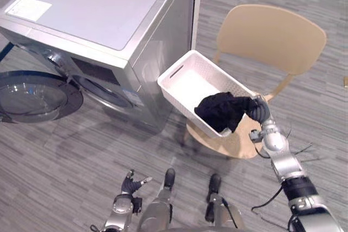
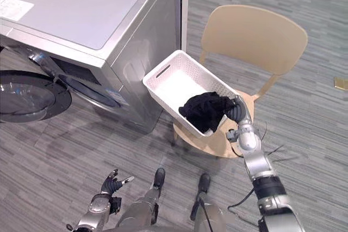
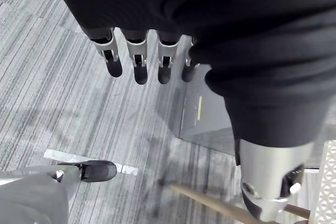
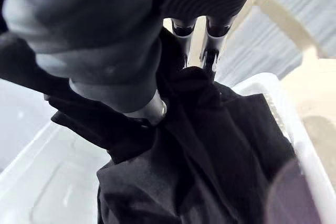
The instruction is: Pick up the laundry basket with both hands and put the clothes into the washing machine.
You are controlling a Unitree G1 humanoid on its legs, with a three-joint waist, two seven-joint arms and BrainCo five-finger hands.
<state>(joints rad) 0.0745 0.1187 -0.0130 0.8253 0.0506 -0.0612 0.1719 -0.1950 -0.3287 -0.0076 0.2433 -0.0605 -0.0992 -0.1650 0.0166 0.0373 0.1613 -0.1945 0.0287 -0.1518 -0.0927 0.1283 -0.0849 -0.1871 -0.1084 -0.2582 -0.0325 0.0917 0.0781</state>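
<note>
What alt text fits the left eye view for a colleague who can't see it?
The right hand reaches into a white laundry basket on a wooden chair, onto the black clothes at its near end. A silver washing machine stands to the left, door swung open; the left hand hangs low, open.

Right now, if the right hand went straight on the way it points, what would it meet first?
The black clothes in the white basket: the right hand points straight into them and seems to be at the cloth, though depth is unclear.
</note>
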